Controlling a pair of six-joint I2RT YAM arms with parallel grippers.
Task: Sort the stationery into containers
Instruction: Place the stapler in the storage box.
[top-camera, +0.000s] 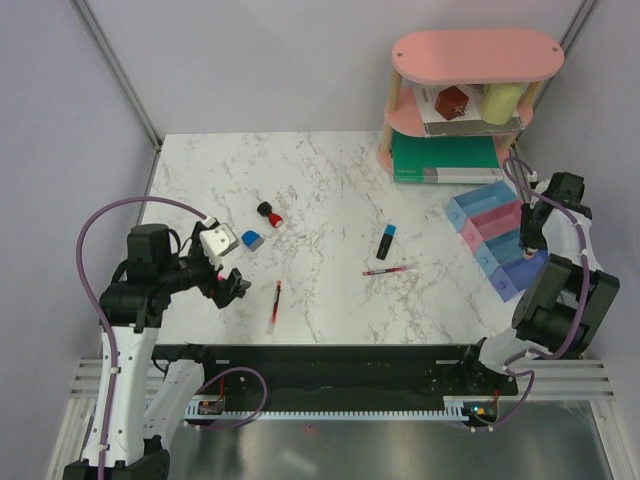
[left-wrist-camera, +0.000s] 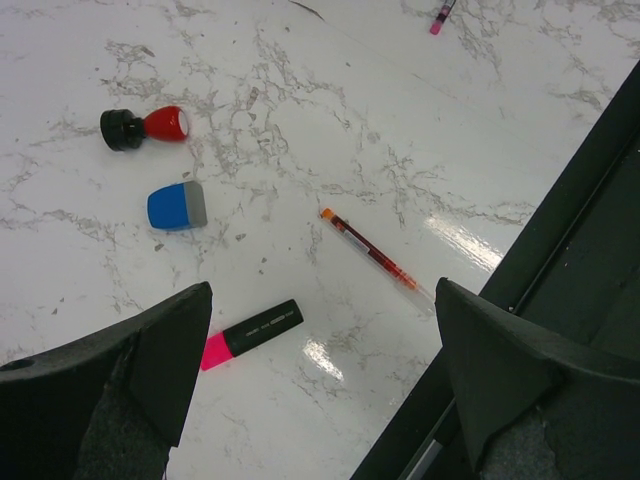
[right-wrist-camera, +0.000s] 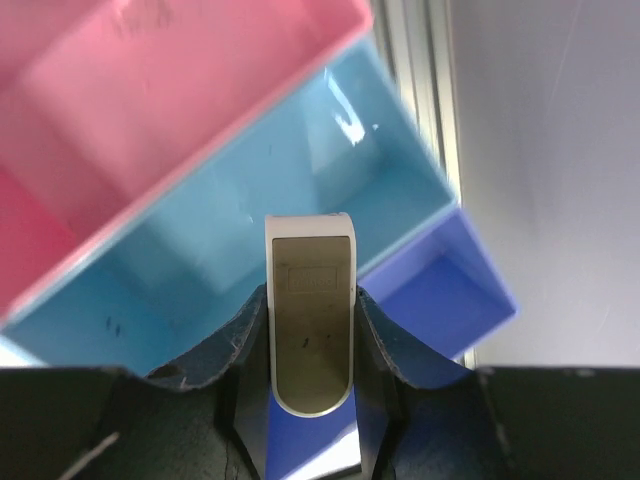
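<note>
The silver-brown clip (right-wrist-camera: 310, 320) is pinched between the right gripper's (right-wrist-camera: 310, 300) fingers (right-wrist-camera: 385, 350). Its long axis runs along them, with the pale squared end outward and the rounded end toward the wrist. Beyond it lies the light blue bin (right-wrist-camera: 200, 270). The left gripper (left-wrist-camera: 322, 290) is spread wide and grasps nothing; a pink-capped marker (left-wrist-camera: 252, 333) lies on the table well below its fingers.
</note>
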